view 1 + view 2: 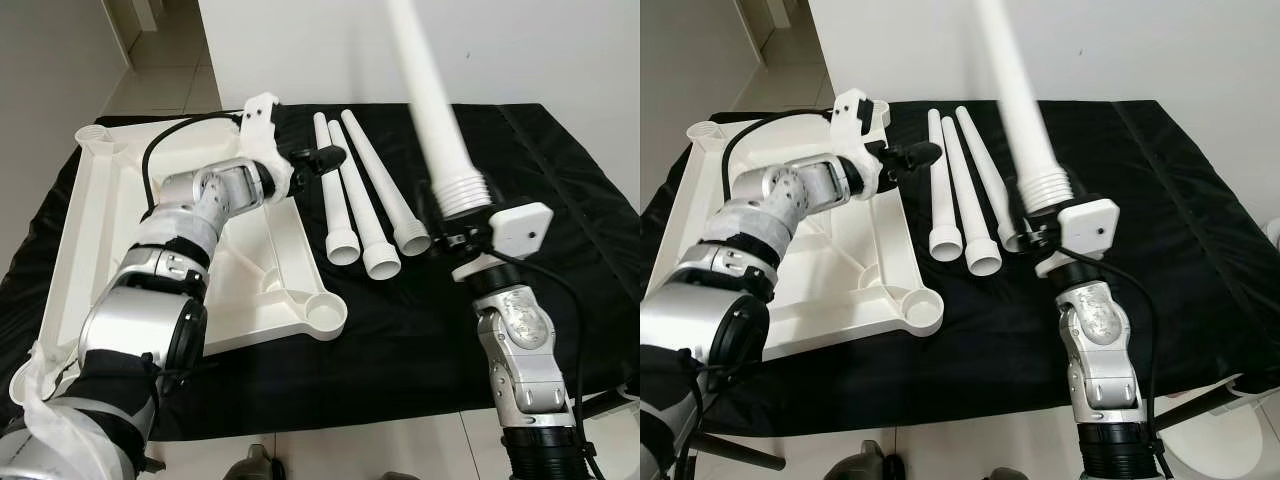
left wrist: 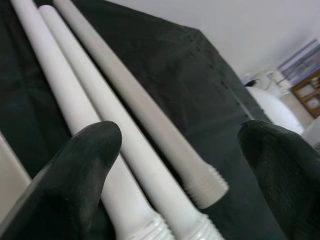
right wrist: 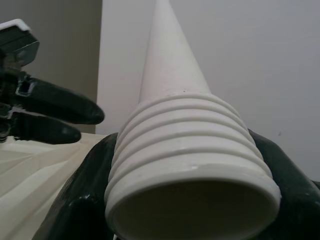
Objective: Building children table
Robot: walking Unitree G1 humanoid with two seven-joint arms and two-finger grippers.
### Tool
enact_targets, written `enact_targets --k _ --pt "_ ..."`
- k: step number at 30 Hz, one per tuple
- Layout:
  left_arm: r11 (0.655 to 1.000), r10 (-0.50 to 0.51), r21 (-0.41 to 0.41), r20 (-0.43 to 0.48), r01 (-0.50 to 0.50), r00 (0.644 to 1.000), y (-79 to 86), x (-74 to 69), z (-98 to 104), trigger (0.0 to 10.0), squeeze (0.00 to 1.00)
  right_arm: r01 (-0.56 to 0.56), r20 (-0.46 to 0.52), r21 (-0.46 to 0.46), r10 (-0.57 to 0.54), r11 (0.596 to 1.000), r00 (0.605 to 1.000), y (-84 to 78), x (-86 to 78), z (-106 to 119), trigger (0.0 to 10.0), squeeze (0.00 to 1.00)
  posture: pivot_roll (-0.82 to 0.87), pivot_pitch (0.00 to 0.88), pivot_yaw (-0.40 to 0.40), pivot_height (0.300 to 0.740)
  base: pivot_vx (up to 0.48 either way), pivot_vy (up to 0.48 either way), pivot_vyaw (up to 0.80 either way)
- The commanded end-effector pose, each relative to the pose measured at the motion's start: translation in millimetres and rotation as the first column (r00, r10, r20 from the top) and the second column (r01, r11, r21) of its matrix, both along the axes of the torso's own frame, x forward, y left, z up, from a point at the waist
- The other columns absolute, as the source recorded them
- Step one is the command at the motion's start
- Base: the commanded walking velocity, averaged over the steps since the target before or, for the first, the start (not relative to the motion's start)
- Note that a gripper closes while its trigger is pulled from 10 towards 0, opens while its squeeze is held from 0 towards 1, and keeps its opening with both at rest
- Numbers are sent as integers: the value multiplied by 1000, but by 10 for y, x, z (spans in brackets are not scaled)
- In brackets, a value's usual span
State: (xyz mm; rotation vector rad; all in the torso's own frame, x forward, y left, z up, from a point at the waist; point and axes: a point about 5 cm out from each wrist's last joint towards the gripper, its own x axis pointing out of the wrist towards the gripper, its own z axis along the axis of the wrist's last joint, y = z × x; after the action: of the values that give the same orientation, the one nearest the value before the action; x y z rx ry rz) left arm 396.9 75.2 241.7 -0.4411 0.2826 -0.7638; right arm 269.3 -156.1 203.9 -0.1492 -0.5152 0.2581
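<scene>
The white table top [image 1: 95,230] lies upside down on the left of the black cloth, with a round socket [image 1: 325,313] at its near corner. Three white legs [image 1: 345,195] lie side by side in the middle, threaded ends toward me. My left gripper [image 1: 325,158] hovers open well above the legs, beside the table top's edge; the left wrist view looks along the legs [image 2: 135,105] between the spread fingers [image 2: 75,175]. My right gripper [image 1: 455,235] is shut on a fourth leg [image 1: 440,130], held upright and tilted, threaded end [image 3: 190,150] down.
The black cloth [image 1: 560,180] covers the whole work surface; its right half is bare. A white wall stands right behind. Another socket [image 1: 100,135] sits at the table top's far left corner. Tiled floor shows at the near edge.
</scene>
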Motion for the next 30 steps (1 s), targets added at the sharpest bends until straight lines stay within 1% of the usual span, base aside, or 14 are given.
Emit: enact_targets --k 1,3,4,5,6,7,8,10,11,14,15,18,23,30 --pt "829 -482 -195 227 525 846 -134 -240 233 10000 0 -19 -1 -5 19 1000 1000 17 16 10 10000 0 -58 0 59 740 0 0 0" --pt "829 -482 -195 227 525 846 -134 -240 233 10000 0 -19 -1 -5 19 1000 1000 17 16 10 10000 0 -58 0 59 740 0 0 0" --pt "794 -495 -271 232 544 838 -131 -253 314 10000 0 -30 -4 -14 30 999 1000 34 26 5 10000 0 -59 0 62 740 0 0 0" --pt "741 -508 -368 239 561 828 -117 -265 437 10000 0 -37 -8 -20 36 999 999 49 42 -1 10000 0 -56 0 66 740 0 0 0" --pt "741 -508 -368 239 561 828 -117 -265 437 10000 0 -37 -8 -20 36 999 999 49 42 -1 10000 0 -56 0 66 740 0 0 0" --pt "691 -524 -436 249 577 815 -103 -280 529 10000 0 -39 -9 -21 39 999 999 54 52 -4 10000 0 -56 0 66 740 0 0 0" --pt "691 -524 -436 249 577 815 -103 -280 529 10000 0 -39 -9 -21 39 999 999 54 52 -4 10000 0 -56 0 66 740 0 0 0" --pt "628 -543 -504 264 594 797 -73 -296 622 10000 0 -16 -8 -8 16 1000 1000 34 67 -7 10000 0 -58 0 74 740 0 0 0" --pt "628 -543 -504 264 594 797 -73 -296 622 10000 0 -16 -8 -8 16 1000 1000 34 67 -7 10000 0 -58 0 74 740 0 0 0" --pt "565 -568 -564 265 603 780 -40 -326 673 10000 0 48 -3 48 -48 998 999 -30 80 -11 10000 0 -58 0 79 740 0 0 0" --pt "565 -568 -564 265 603 780 -40 -326 673 10000 0 48 -3 48 -48 998 999 -30 80 -11 10000 0 -58 0 79 740 0 0 0" --pt "530 -588 -580 274 618 761 -41 -364 727 10000 0 32 -11 35 -32 999 999 3 76 -35 10000 0 -55 0 80 740 0 0 0" --pt "535 -606 -557 270 634 749 -104 -385 703 10000 0 11 -12 13 -11 1000 1000 41 84 -23 10000 0 -62 0 87 740 0 0 0" --pt "522 -614 -581 251 624 748 -162 -387 691 10000 0 -24 -22 -12 23 1000 999 81 95 -20 10000 0 -63 0 93 740 0 0 0"
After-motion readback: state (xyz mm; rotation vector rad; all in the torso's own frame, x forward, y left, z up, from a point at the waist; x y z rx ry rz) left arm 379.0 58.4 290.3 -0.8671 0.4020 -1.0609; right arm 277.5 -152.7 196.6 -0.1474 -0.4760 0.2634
